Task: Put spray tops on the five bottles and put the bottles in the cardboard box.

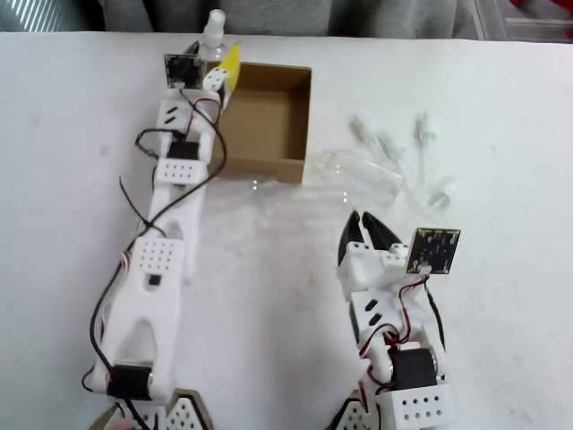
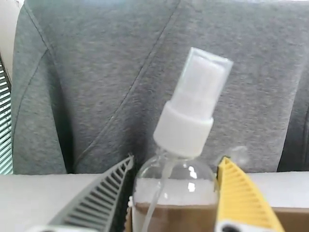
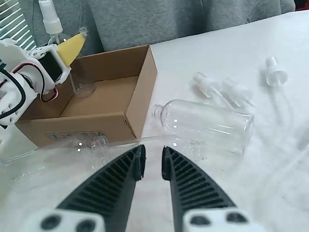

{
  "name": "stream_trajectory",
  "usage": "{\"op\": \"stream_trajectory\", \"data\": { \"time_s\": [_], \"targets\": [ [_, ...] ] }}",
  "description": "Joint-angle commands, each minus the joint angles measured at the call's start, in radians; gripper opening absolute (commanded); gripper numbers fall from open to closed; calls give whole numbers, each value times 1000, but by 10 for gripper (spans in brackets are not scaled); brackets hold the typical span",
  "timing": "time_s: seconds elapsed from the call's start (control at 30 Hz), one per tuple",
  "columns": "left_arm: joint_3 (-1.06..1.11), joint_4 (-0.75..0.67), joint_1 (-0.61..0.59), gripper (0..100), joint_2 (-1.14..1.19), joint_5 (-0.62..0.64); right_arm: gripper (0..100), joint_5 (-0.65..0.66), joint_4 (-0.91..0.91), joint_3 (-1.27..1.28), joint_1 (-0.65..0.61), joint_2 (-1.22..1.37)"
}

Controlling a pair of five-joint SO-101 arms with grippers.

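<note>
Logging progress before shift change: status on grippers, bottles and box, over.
Left gripper shut on capped bottle at cardboard box far corner. Right gripper slightly open, empty. Uncapped bottle lies between it and loose spray tops.

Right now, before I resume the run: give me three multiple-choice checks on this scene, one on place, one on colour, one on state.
1. Where is the capped bottle?
A. Lying on the open table.
B. Between the fingers of the left gripper, at a far corner of the cardboard box.
C. Standing at the table's near edge.

2. What colours are the left gripper's fingers?
A. Both black.
B. Both white.
C. One yellow, one grey.

3. How is the clear bottle nearest the right gripper?
A. On its side, neck bare.
B. Upright, top fitted.
C. Inside the box.

Answers:
1 B: the left wrist view shows the fingers flanking it above the box edge.
2 C: the yellow finger and grey finger show beside the bottle.
3 A: it lies flat on the table beside the box, its mouth open.
</note>
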Motion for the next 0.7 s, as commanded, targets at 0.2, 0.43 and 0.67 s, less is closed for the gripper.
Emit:
{"op": "stream_trajectory", "data": {
  "time_s": [0.2, 0.43, 0.67],
  "targets": [
    [-83, -15, -19, 249, -27, 11, 52, 11, 2, 9, 1, -7],
    [-83, 137, -28, 249, -110, 14, 52, 11, 2, 9, 1, -10],
    [-81, 97, -33, 249, -137, 75, 52, 11, 1, 9, 1, -10]
  ]
}}
